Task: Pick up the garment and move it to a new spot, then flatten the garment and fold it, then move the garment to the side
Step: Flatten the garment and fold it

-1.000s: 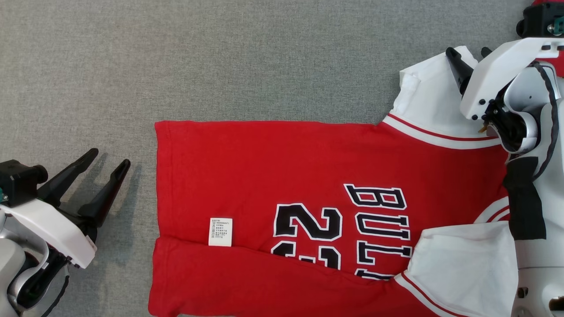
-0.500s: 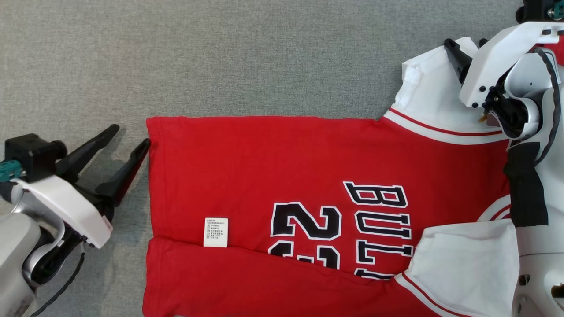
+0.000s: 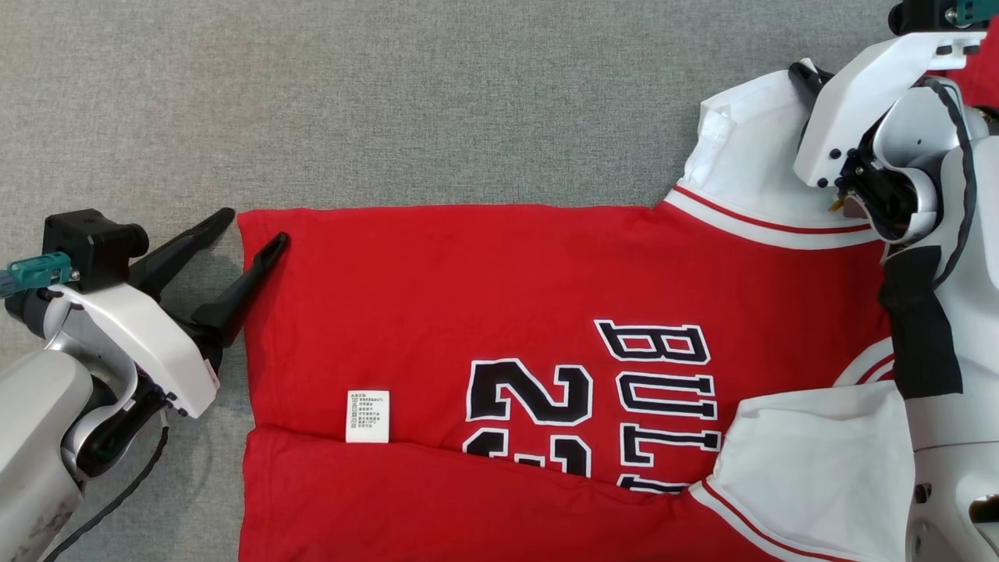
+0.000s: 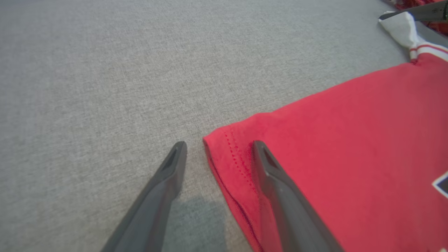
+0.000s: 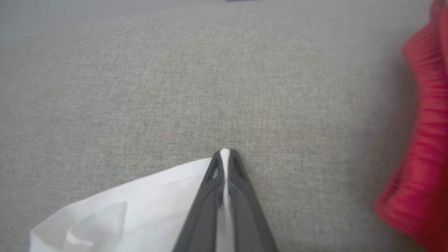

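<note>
Grey woven cloth covers the work surface, and the red jersey lies spread across it, its hem toward the robot's left and its collar end toward the right. A strip along the near edge already looks turned over, with a white care label showing at the crease.

The right gripper is clamped on the far white sleeve; in its wrist view a thin edge of white fabric sits pinched between the two closed fingers. The left gripper is spread wide at the far hem corner, one finger over the grey cloth just outside the hem and the other over the red fabric. It grasps nothing, and whether its tips touch the surface I cannot tell.

This looks like the flatten-and-fold step, with the two arms taking hold of the far edge at both ends. One end is secured and the other is not yet gripped.

The next move calls for the left gripper to drop onto the corner and close so that the stitched hem lies between its fingers, which probably means slipping the outer finger beneath the edge. Catching only the top layer, or pushing the corner into a wrinkle, would spoil the flat lie. After that, both arms would need to move together and keep the edge taut.
</note>
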You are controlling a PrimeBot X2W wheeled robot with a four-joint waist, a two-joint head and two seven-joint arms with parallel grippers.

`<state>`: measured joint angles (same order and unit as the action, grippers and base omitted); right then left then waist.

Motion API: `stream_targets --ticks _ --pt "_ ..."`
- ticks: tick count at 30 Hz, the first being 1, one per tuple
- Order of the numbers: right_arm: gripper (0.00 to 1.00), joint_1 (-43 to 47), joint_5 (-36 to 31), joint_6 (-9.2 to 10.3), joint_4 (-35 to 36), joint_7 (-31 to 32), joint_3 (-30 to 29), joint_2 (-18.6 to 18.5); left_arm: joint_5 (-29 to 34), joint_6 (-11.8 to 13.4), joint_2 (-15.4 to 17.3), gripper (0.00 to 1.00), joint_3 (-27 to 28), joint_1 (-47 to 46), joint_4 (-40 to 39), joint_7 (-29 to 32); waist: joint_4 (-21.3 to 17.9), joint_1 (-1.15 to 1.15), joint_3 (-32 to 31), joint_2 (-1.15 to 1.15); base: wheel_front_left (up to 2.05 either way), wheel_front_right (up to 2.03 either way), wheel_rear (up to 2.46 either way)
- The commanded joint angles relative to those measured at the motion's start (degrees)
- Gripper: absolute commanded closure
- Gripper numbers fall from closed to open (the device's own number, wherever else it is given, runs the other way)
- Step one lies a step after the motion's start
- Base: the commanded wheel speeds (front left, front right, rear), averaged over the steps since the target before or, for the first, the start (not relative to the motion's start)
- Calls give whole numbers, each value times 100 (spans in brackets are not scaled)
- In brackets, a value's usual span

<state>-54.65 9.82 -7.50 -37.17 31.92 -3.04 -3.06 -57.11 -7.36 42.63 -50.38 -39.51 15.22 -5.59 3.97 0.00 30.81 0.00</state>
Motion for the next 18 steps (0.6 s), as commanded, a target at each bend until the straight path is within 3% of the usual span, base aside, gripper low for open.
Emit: stream_targets --ticks 1,2,18 --pt "100 125 44 1 -125 -7 61 17 -54 -22 0 86 -47 -128 20 -27 -8 0 -10 0 0 0 0" --pt "100 127 64 0 -135 -30 80 15 -53 -22 8 100 -81 -131 21 -36 -12 0 -21 0 0 0 0" --pt "100 181 304 0 -122 -559 144 -4 -257 -18 202 100 -317 73 -16 -222 -153 0 -487 0 0 0 0"
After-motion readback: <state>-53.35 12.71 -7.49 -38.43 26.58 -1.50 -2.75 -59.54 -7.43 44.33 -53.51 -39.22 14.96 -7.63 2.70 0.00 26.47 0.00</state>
